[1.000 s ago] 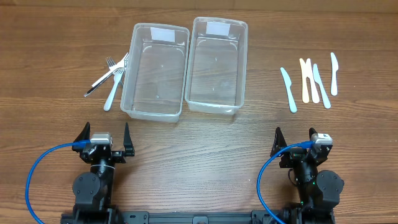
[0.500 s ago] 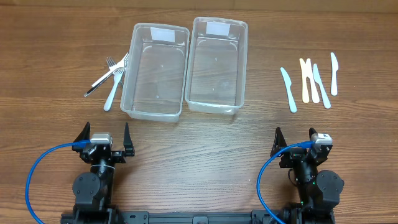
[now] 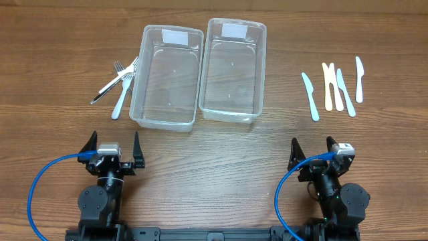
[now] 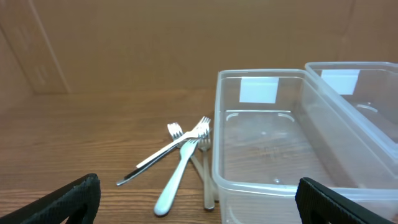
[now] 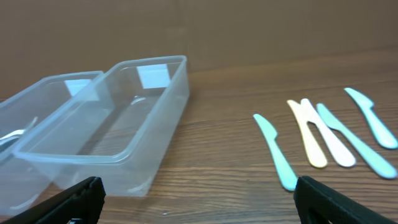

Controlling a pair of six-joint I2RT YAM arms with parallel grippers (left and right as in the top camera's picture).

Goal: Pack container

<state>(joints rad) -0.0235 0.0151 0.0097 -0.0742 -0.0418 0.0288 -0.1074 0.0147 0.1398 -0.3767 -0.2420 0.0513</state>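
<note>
Table (image 3: pixel 221 154) bears containers (image 3: pixel 167 80), forks (image 3: pixel 124 79), knives (image 3: pixel 328 87)

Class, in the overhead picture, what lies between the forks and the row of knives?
Overhead view: the left clear rectangular plastic tub and the right clear rectangular plastic tub, side by side, both empty.

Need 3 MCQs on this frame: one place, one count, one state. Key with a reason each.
1. Where do the forks lie?
A) left of both containers
B) inside a container
C) among the knives

2. How many knives are there?
A) three
B) five
C) eight

3. The containers are:
A) empty
B) lidded
C) stacked

Key: 1 A, the forks rest on the table beside the left bin. 2 B, five lie in a row to the right of the bins. 3 A, both floors are bare, with no lids, and they sit side by side.
</note>
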